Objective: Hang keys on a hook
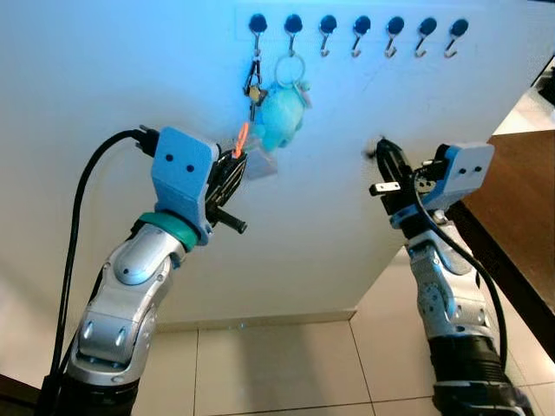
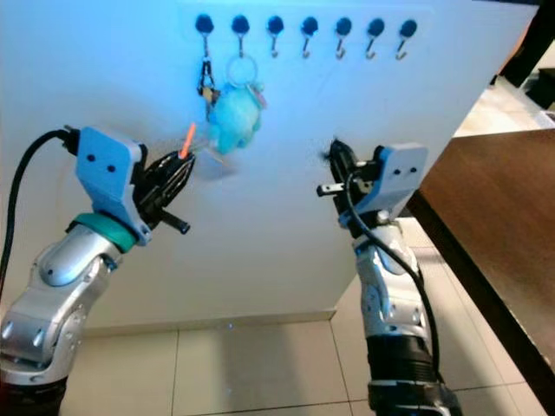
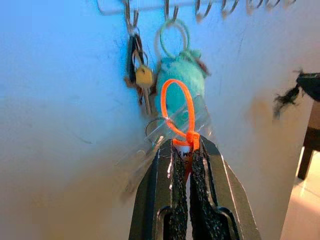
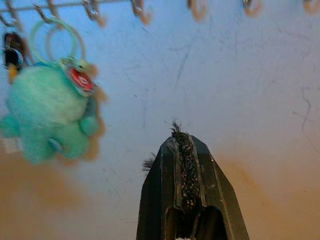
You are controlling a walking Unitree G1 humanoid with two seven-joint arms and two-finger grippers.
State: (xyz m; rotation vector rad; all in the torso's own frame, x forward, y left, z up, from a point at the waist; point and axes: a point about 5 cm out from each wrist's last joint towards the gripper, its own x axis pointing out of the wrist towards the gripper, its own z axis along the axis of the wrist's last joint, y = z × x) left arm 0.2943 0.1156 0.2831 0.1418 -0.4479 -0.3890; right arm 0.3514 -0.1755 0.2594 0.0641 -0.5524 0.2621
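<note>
A row of several black hooks (image 1: 362, 26) runs along the top of a white wall. A bunch of keys (image 1: 254, 87) hangs from the leftmost hook (image 1: 257, 24), and a turquoise plush keychain (image 1: 282, 117) hangs by its ring on the second hook. My left gripper (image 3: 184, 150) is shut on a key tag with an orange loop (image 3: 181, 107), held just below the plush. My right gripper (image 4: 182, 137) is shut and empty, raised near the wall to the right, below the hooks.
A dark wooden surface (image 1: 520, 199) lies to the right of the wall's edge. Light floor tiles (image 1: 277, 364) stretch below. Several hooks (image 1: 423, 28) to the right of the plush carry nothing.
</note>
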